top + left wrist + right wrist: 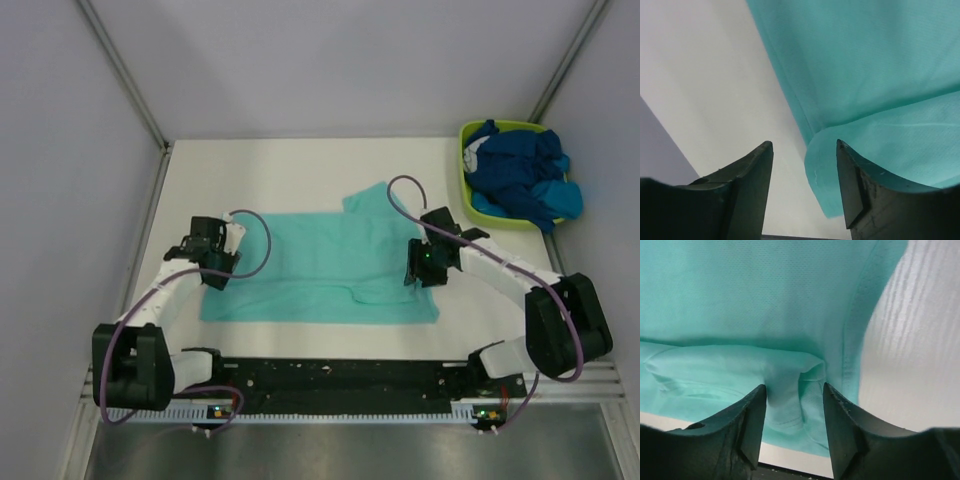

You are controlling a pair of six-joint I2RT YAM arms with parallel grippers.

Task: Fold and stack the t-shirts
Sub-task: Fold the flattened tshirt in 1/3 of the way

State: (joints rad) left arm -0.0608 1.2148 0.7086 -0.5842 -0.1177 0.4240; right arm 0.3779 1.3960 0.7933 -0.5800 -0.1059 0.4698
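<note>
A mint teal-green t-shirt [320, 265] lies spread flat on the white table [300, 165], partly folded, with one sleeve sticking out at its far right. My left gripper [207, 262] is open at the shirt's left edge; in the left wrist view [805, 150] the folded corner of the shirt [875, 75] lies between the fingers. My right gripper [417, 268] is open over the shirt's right edge; in the right wrist view [794, 392] a bunched fold of the shirt [765, 310] sits between the fingers. Dark navy and brighter blue t-shirts [520, 178] lie heaped in the tub.
A lime-green plastic tub [469, 180] stands at the table's far right corner. Grey walls enclose the table on three sides. A black rail [340, 375] with the arm bases runs along the near edge.
</note>
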